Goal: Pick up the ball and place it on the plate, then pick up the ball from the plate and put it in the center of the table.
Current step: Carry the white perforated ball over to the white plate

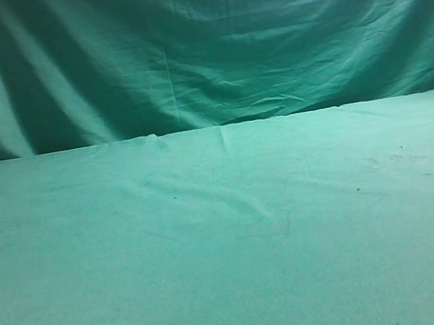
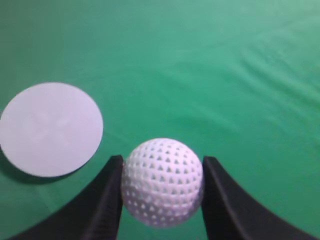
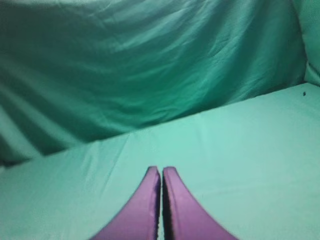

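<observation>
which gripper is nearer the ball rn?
Left. The left gripper has the ball clamped between its fingers, beside the plate. The right gripper is shut over bare cloth, no ball in view.

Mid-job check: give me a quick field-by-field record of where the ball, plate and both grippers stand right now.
ball: white perforated ball, held between the left gripper's jaws
left gripper: shut on the ball, above the table
plate: white round plate, bare, on the cloth to the left of the ball in the left wrist view
ball on plate: no
right gripper: jaws pressed together, holding nothing
exterior view: shows only green cloth; no ball, plate or arm
</observation>
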Controlling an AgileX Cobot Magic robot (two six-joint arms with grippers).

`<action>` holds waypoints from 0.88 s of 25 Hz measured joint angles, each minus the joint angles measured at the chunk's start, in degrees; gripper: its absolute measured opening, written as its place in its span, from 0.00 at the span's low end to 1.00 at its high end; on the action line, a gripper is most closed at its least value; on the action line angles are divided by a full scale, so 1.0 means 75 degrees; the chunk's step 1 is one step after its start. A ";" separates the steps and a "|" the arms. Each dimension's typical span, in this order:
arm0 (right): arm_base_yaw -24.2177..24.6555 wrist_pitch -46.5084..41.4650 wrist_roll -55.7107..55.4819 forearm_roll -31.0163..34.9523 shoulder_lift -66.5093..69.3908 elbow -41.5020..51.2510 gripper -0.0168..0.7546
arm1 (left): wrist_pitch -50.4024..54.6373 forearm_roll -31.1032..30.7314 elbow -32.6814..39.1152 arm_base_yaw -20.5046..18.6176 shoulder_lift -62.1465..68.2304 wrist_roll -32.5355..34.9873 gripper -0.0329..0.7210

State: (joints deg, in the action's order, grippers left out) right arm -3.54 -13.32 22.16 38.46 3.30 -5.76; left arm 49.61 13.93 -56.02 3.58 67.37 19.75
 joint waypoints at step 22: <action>-0.0426 -0.4018 0.1035 -0.2458 0.5232 -0.3515 0.02 | -0.1087 -0.1998 0.0154 -0.0912 0.2115 -0.1423 0.45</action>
State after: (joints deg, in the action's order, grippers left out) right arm -6.73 -43.45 29.92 20.02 42.54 -32.12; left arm 41.45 -1.06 -54.86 -3.26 83.23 9.07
